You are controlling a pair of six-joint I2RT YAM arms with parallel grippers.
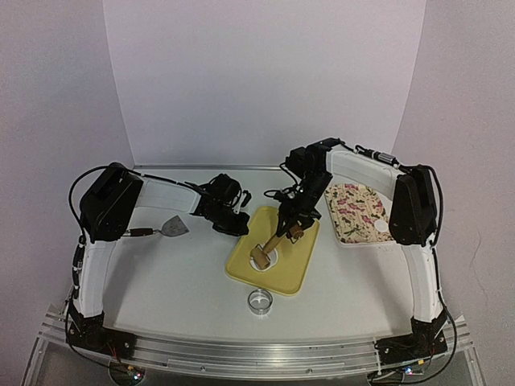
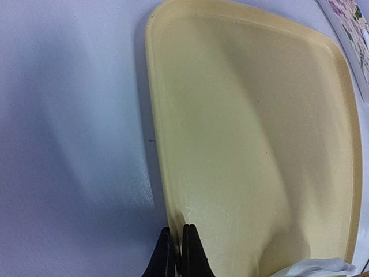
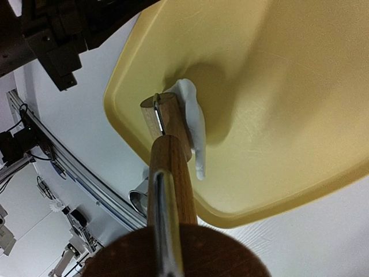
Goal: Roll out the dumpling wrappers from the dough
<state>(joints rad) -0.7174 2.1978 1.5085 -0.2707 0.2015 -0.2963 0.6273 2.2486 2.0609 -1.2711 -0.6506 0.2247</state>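
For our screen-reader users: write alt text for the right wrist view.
A wooden rolling pin stretches away from the camera, its far end on a piece of white dough lying on a yellow tray. The tray sits on a white table, with a metal ring cutter just past its edge.

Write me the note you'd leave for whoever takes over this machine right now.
Left tool: shut on the left edge of the tray.
Right tool: shut on the pin, whose far end rests on the dough at the tray's near end.
Done: one wrapper lies on the plate, right of the tray.
Left: the dough is a small, uneven patch. Roll it flatter, then probably cut it with the cutter, which sits on the table in front of the tray. The scraper lies to the left.
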